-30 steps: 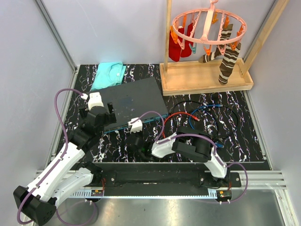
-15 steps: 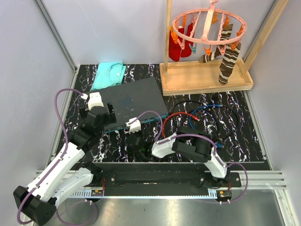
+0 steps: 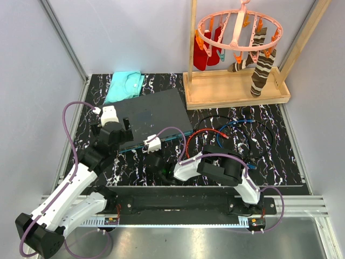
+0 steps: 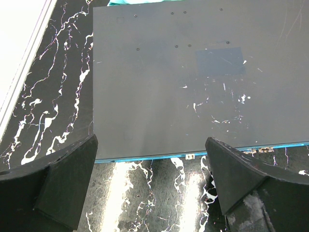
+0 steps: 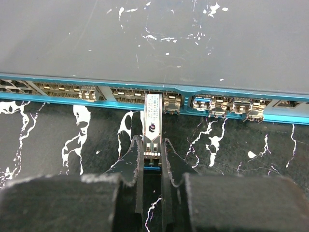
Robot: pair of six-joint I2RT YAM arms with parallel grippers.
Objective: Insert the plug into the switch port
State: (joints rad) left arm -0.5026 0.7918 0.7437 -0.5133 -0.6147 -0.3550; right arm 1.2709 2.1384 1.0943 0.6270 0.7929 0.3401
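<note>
The plug [image 5: 151, 121], a slim metal module, points its tip at a socket in the teal port edge of the switch [image 5: 145, 38], which lies flat on the black marbled table [image 5: 48, 140]. My right hand [image 5: 151, 147] pinches the plug's rear end, with the arm stretched low toward the switch. My left hand [image 4: 152, 159] hangs spread wide above the switch's near edge. The print on the plug's label is too small to read.

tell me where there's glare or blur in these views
Left wrist: white glare on the table beside the switch, left fingers soft. Right wrist: plug and ports sharp, right fingers dark and soft. Top external: evenly lit, sharp.
</note>
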